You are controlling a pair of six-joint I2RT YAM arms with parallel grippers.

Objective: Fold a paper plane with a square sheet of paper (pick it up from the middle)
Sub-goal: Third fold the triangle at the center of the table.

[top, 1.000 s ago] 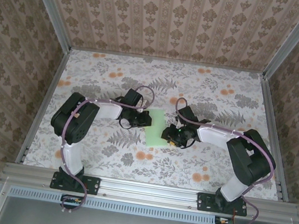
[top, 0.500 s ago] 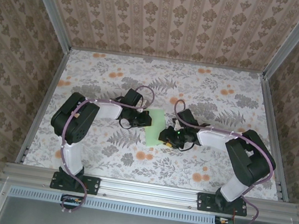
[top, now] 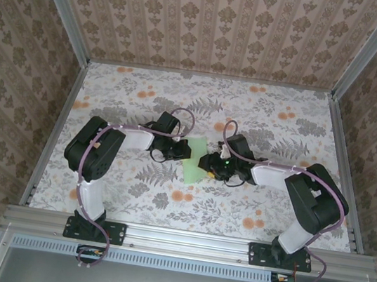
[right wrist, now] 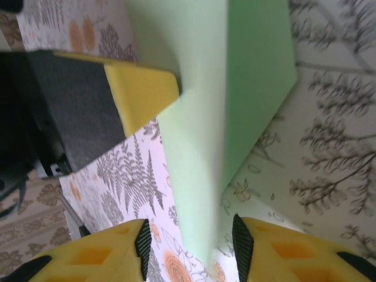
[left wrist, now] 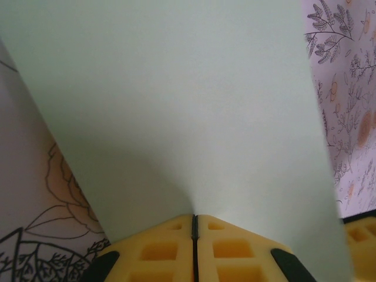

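The square sheet of paper (top: pixel 195 158) flanked on the tabletop (top: pixel 283 127)
It is met by the left claw (top: pixel 185 152) and the right claw (top: pixel 204 166) at opposite edges.

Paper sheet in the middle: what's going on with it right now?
The left gripper is shut on one edge of the pale green paper sheet. The sheet is bent rather than lying flat on the floral tablecloth. The right gripper is at the opposite side with its jaws apart; the sheet's edge runs between them, not pinched. No plane shape yet.

Robot test cell, aluminium frame (top: pixel 188 239), wallpapered panels (top: pixel 220 25), floral tablecloth (top: pixel 263 117)
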